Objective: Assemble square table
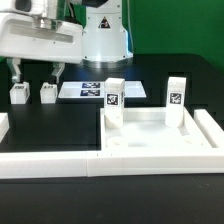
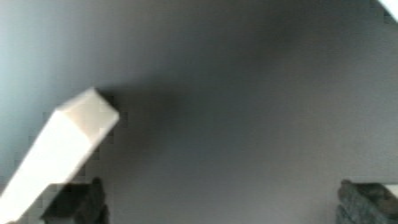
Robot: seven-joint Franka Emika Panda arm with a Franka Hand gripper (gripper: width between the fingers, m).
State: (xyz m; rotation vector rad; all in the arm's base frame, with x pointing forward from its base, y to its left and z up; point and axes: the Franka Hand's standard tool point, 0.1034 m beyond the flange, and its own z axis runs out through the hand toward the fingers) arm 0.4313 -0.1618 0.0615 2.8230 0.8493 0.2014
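The square table's white top (image 1: 160,143) lies in the corner made by the white rails, rim up. Two white legs with tags (image 1: 113,96) (image 1: 177,93) stand upright on its far corners. Two more small white legs (image 1: 18,93) (image 1: 48,93) stand loose on the black table at the exterior view's left. My gripper (image 1: 36,72) hangs open just above that pair, holding nothing. In the wrist view the gripper (image 2: 219,205) shows two dark fingertips (image 2: 71,203) far apart over bare dark table. The legs do not show there.
The marker board (image 1: 92,89) lies flat behind the loose legs. Long white rails (image 1: 55,162) run along the front and up the exterior view's right (image 1: 208,128). A blurred white slanted strip (image 2: 63,140) shows in the wrist view; what it is cannot be told.
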